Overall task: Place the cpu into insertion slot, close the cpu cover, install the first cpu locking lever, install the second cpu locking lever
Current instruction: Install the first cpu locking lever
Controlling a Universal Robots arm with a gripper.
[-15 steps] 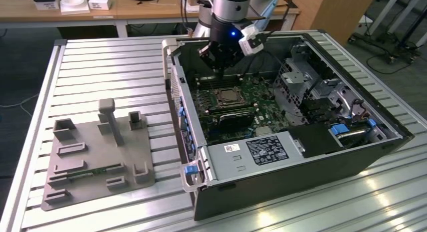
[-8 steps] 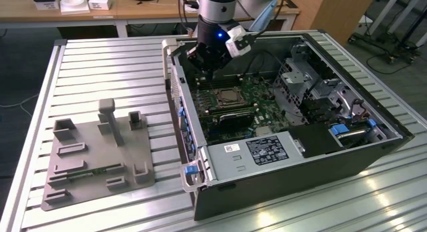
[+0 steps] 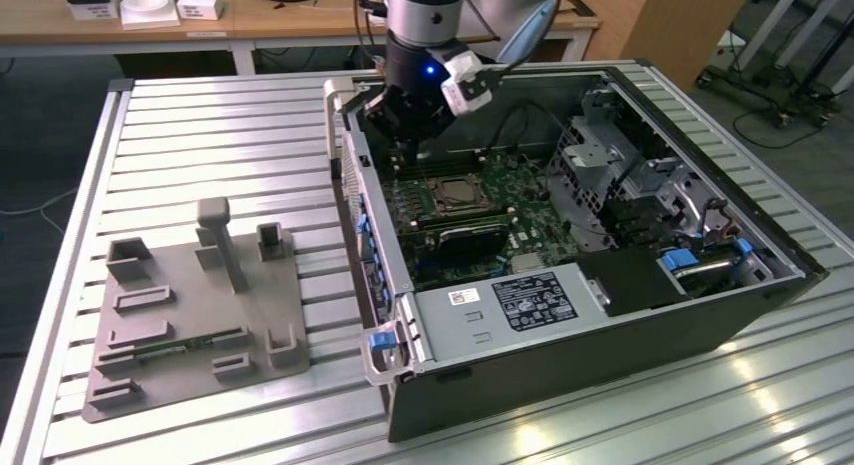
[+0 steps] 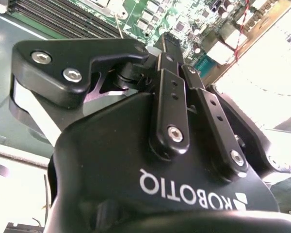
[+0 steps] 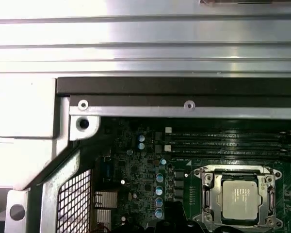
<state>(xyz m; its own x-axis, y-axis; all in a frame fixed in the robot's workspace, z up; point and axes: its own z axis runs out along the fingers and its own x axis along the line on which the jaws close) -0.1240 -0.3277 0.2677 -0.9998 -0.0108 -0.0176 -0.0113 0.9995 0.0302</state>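
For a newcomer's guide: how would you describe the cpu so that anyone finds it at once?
Look inside the open computer case on the slatted metal table, at the green motherboard. On that board a silvery cpu cover frames the cpu: a pale, flat metal square, unlike the long dark memory slots beside it.

Robotics laboratory: an industrial arm point(image 3: 424, 5) above an opened computer case point(image 3: 574, 365) on a slatted aluminium surface point(image 3: 214, 135), grey fixture plate point(image 3: 187, 315) alongside, wooden desk point(image 3: 307, 20) and wheeled stands point(image 3: 771, 80) behind.
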